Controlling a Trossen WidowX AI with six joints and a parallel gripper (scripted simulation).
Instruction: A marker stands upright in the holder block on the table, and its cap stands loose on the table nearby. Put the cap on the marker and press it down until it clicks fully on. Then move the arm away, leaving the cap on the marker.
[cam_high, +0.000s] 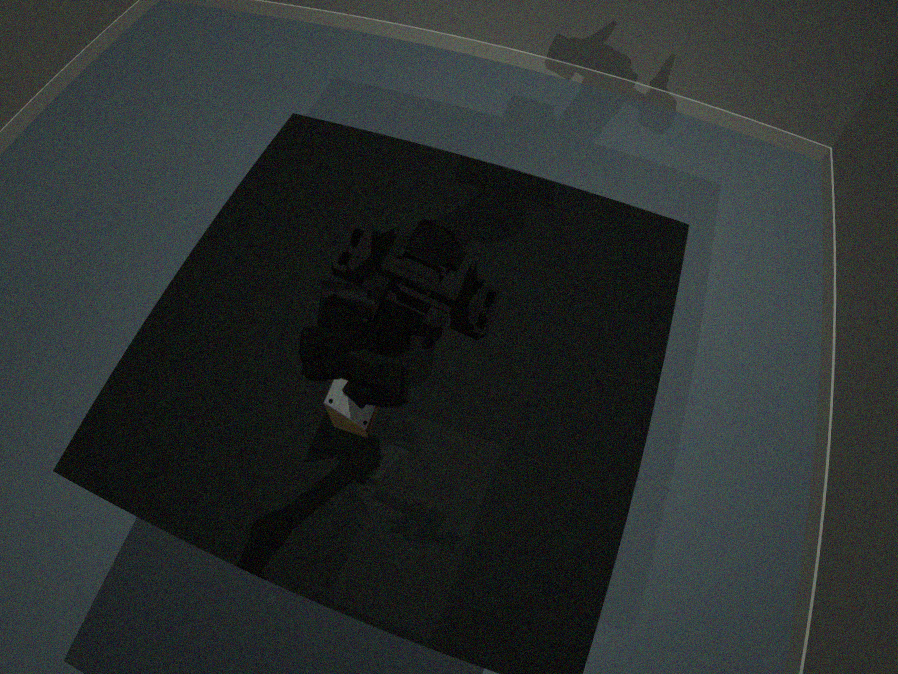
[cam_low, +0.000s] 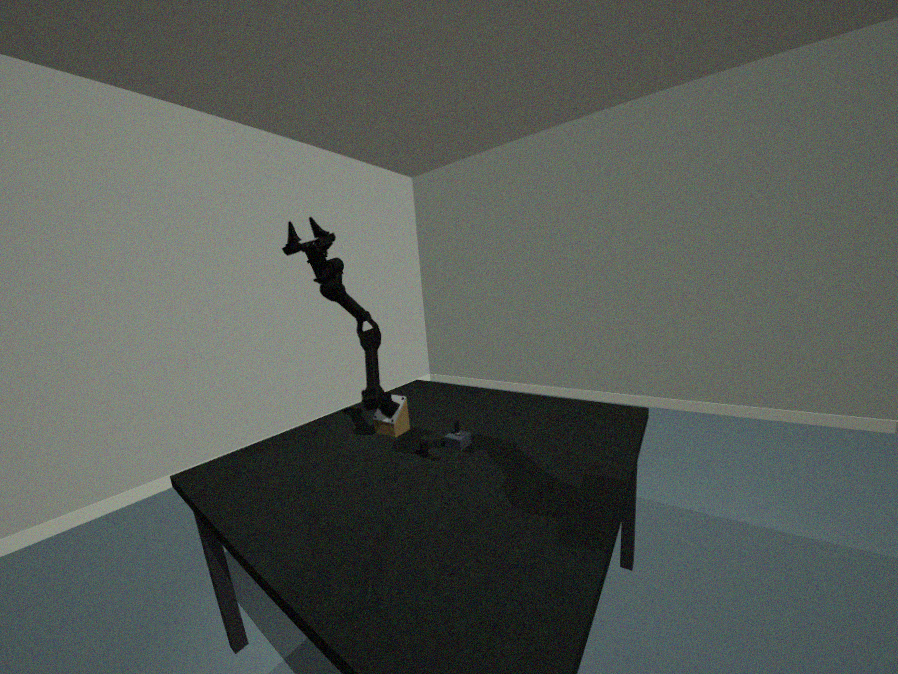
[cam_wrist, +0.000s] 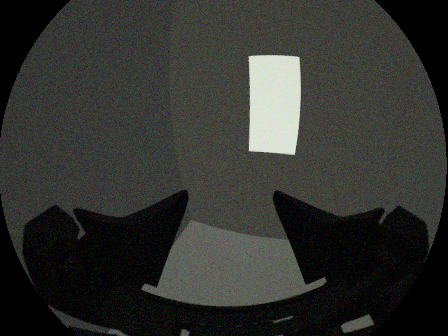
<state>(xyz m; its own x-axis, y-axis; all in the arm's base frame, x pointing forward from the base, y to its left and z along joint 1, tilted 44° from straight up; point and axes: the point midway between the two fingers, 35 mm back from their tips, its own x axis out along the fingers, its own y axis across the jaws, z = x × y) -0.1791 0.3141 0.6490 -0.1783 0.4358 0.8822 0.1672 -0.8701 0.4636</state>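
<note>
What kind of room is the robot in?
Probably a bare test room: plain walls, a blue floor, and just one dark table holding the robot arm.

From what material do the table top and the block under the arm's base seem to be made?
Table top: dark, matte, no shine or grain showing; possibly painted wood or laminate, though the dim light leaves it open. Base block: tan sides suggest wood or fibreboard; its pale grey top plate, with small dark dots like screw holes, looks like metal or plastic.
</note>
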